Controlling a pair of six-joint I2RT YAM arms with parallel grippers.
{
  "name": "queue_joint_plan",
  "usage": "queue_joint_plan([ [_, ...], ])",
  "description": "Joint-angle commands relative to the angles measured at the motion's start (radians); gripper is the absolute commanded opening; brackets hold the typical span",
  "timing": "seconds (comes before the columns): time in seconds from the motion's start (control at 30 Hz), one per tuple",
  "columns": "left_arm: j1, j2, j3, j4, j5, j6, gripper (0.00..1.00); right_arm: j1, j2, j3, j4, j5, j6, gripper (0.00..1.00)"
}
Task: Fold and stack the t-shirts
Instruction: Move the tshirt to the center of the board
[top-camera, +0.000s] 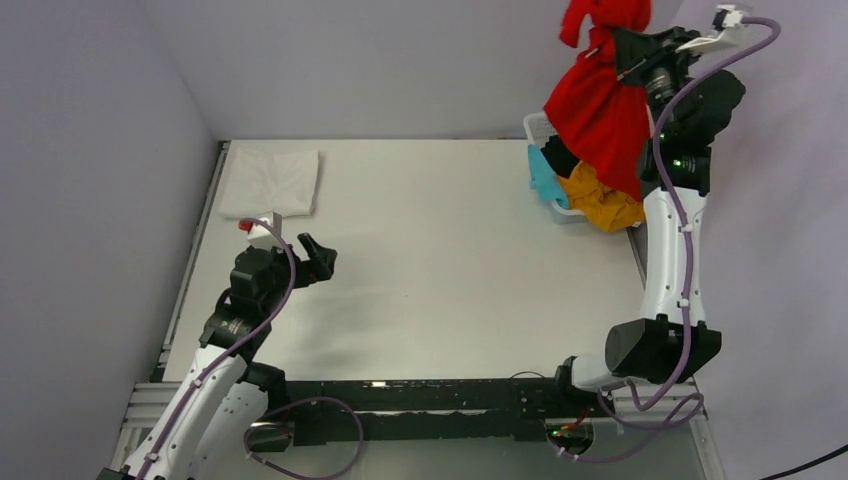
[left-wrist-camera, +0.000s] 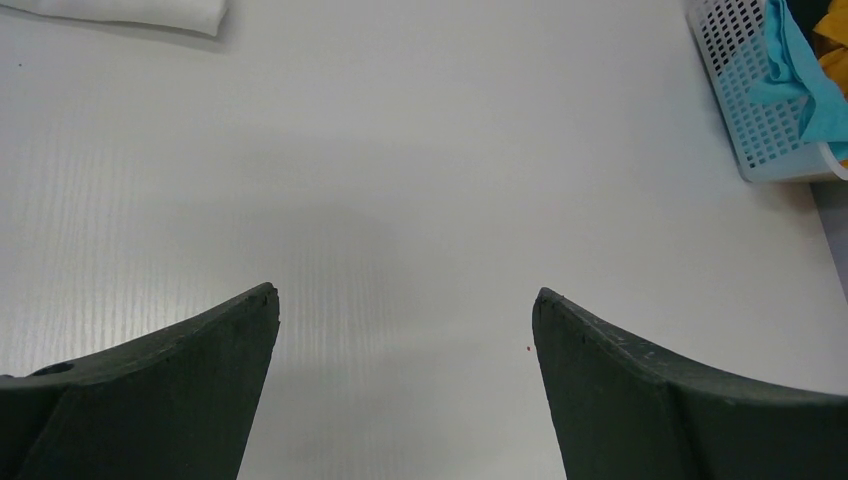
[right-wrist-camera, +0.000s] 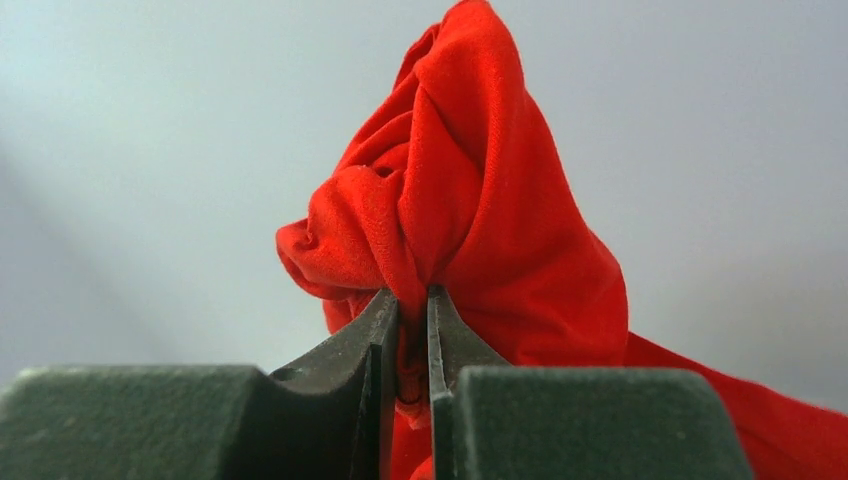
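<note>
- T-shirts all sit in the far half of the worktop (top-camera: 450, 250). Nearest the bases, at about 8 o'clock, the left arm (top-camera: 250, 290) hovers with the left jaws spread wide above bare surface.
- Farther back, at 10 o'clock, a white t-shirt (top-camera: 272, 180) lies folded flat in the far-left corner, well apart from the left jaws.
- At 2 o'clock a white lattice basket (top-camera: 540, 128) stands at the far-right edge. A teal t-shirt (top-camera: 545, 180) hangs over its near-left rim, and a mustard-yellow t-shirt (top-camera: 600, 200) is bunched inside, just beside the right arm (top-camera: 665, 250).
- Farthest and highest, at about 1 o'clock, the right jaws are nearly pressed together, pinching a bunched fold of the red t-shirt (right-wrist-camera: 480, 200). The cloth hangs down in front of the back wall (top-camera: 400, 60), and its lower end reaches the basket's contents.
</note>
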Motion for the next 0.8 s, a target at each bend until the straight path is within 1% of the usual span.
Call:
queue_joint_plan([
  [0.0,0.0,-0.012,0.026,0.018,0.021,-0.015,0.99,0.135,-0.046,-0.003,-0.016,-0.279,0.062,0.0],
  [0.07,0.0,-0.019,0.024,0.012,0.031,-0.025,0.99,0.25,-0.061,0.002,-0.104,-0.263,-0.03,0.0],
  [0.13,0.0,-0.028,0.028,-0.005,0.034,-0.029,0.99,0.375,-0.072,-0.003,-0.171,-0.284,-0.089,0.0],
  [0.2,0.0,-0.04,0.038,-0.04,0.017,-0.036,0.99,0.432,-0.095,-0.076,-0.147,-0.325,-0.067,0.0],
  [0.27,0.0,-0.053,0.045,-0.064,-0.018,-0.044,0.99,0.456,-0.133,-0.201,-0.086,-0.339,-0.007,0.0],
  [0.3,0.0,-0.056,0.051,-0.08,-0.033,-0.051,0.99,0.463,-0.146,-0.248,-0.082,-0.331,0.004,0.0],
  [0.37,-0.001,-0.063,0.055,-0.107,-0.042,-0.059,1.0,0.481,-0.158,-0.32,-0.128,-0.256,0.005,0.0],
  [0.43,0.0,-0.063,0.058,-0.128,-0.046,-0.063,0.99,0.5,-0.155,-0.37,-0.213,-0.168,0.01,0.0],
  [0.53,0.0,-0.052,0.071,-0.173,-0.063,-0.075,1.0,0.526,-0.162,-0.427,-0.212,-0.102,0.009,0.0],
  [0.63,0.0,-0.044,0.062,-0.183,-0.063,-0.089,0.99,0.55,-0.183,-0.427,-0.238,-0.083,-0.034,0.0],
  [0.77,0.0,-0.024,0.025,-0.148,-0.007,-0.095,0.99,0.586,-0.17,-0.374,-0.328,-0.129,-0.082,0.0],
])
